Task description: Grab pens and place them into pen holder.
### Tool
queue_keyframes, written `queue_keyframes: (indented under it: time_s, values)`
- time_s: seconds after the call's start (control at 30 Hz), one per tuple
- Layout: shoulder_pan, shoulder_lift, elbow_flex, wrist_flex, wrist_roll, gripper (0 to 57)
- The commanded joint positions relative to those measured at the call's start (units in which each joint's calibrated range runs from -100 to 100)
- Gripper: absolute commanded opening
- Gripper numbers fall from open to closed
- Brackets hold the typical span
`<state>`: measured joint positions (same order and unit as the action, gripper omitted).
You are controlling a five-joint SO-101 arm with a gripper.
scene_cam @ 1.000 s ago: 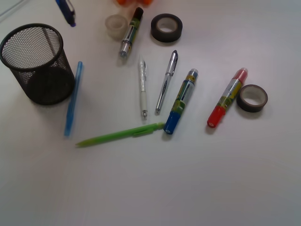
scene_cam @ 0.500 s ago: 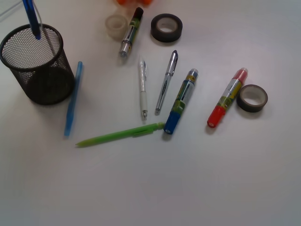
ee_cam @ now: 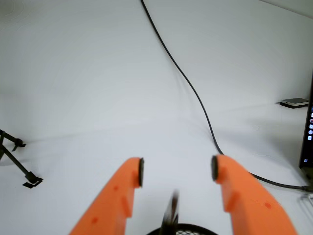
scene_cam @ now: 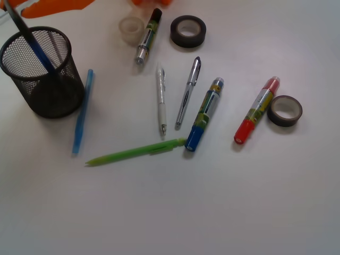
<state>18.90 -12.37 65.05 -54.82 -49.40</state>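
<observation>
While my gripper (ee_cam: 176, 169) hangs over the far-left corner of the white table (scene_cam: 212, 212), its two orange fingers (ee_cam: 122, 191) stand partly open w/ nothing between the pads. In the wrist view the rim of the pen holder (scene_cam: 43, 71) shows at the bottom edge, w/ a blurred dark pen tip poking up between my fingers but touching neither.

From the front, the holder is the biggest thing: black mesh cup, upright, far left. The dark blue pen (scene_cam: 33, 45) stands inside it, leaning up-left, top end past the rim. A bit of my orange arm shows at the top-left edge.

Four pens lie on the table. Lime green pen (scene_cam: 136, 152) lies nearly horizontal below centre, its right end touching or just about touching the blue end of a thick marker (scene_cam: 204, 114). Light blue pen (scene_cam: 83, 111) lies just beside the holder's right side; contact unclear. Silver pen (scene_cam: 188, 93) & white pen (scene_cam: 161, 101) lie side by side in the middle, apart.

Other stuff: red-ended marker (scene_cam: 256, 110) at right beside a dark tape roll (scene_cam: 285, 110), black-ended marker (scene_cam: 148, 36) up top between a clear tape roll (scene_cam: 131, 29) & another dark roll (scene_cam: 187, 31).
</observation>
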Motion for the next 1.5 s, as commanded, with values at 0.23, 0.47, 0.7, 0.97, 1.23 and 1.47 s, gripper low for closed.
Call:
queue_keyframes:
  time_s: [0.23,0.47,0.7,0.97,1.23,1.47]
  values:
    - [-4.4,-11.3,-5.4,9.7,11.9,19.7]
    - [-19.8,-13.5,-20.2,44.8,29.3,19.7]
    - [-26.9,1.7,-43.9,81.2,40.5,19.7]
    - [-25.1,15.7,-59.2,110.2,34.5,19.7]
    - [-26.2,16.2,-50.7,105.2,14.4,19.6]
    - [-27.5,16.7,-37.1,93.8,3.2,19.5]
